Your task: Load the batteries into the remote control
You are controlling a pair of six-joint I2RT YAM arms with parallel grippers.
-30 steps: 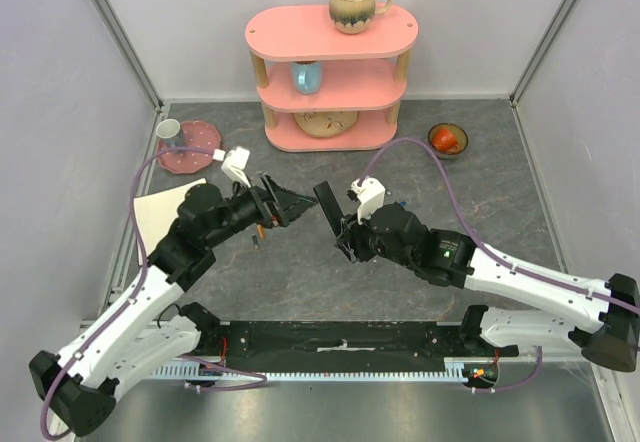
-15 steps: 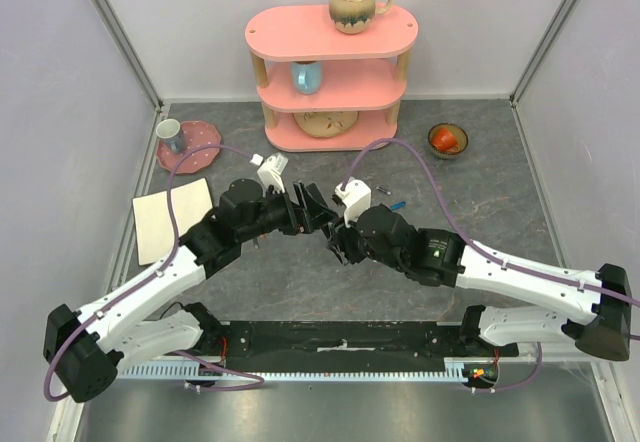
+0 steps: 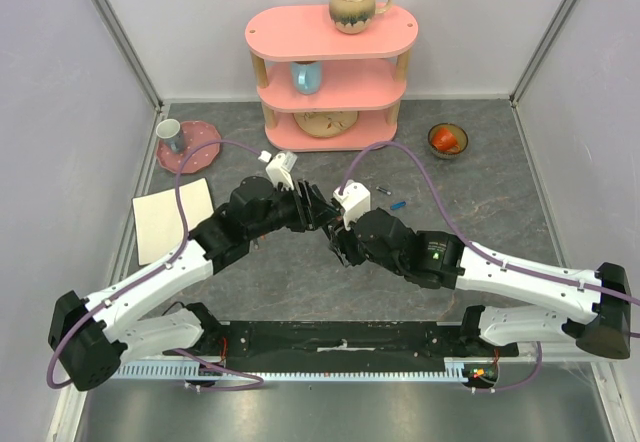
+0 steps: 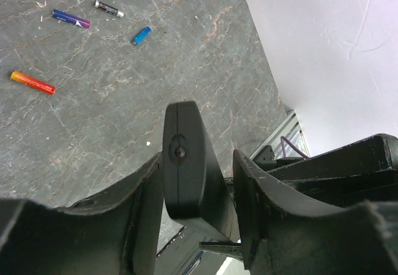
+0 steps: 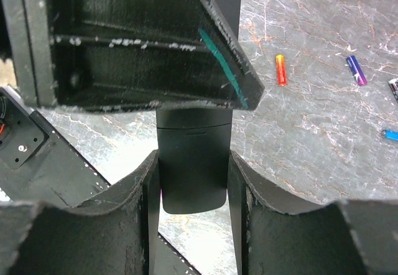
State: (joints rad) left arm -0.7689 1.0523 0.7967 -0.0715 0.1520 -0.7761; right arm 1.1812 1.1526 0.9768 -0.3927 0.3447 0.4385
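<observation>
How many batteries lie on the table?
4, left wrist view: red-orange battery at left, purple battery and dark grey battery above it, blue battery rightmost. Others may be hidden.

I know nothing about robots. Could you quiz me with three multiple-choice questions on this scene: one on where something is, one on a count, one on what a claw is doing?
1. Where do the batteries lie?
A loose on the table
B inside the remote control
C in a cardboard box

2. How many batteries are in view?
A two
B four
C six

3. What is the right gripper doing?
A hanging open and empty
B clamped on the remote control
C pinching a battery

Answers:
1 A, they are scattered on the grey surface.
2 B, one is red-orange, one purple, one blue and one dark.
3 B, its wrist view shows both fingers pressed against the remote's sides.
</observation>
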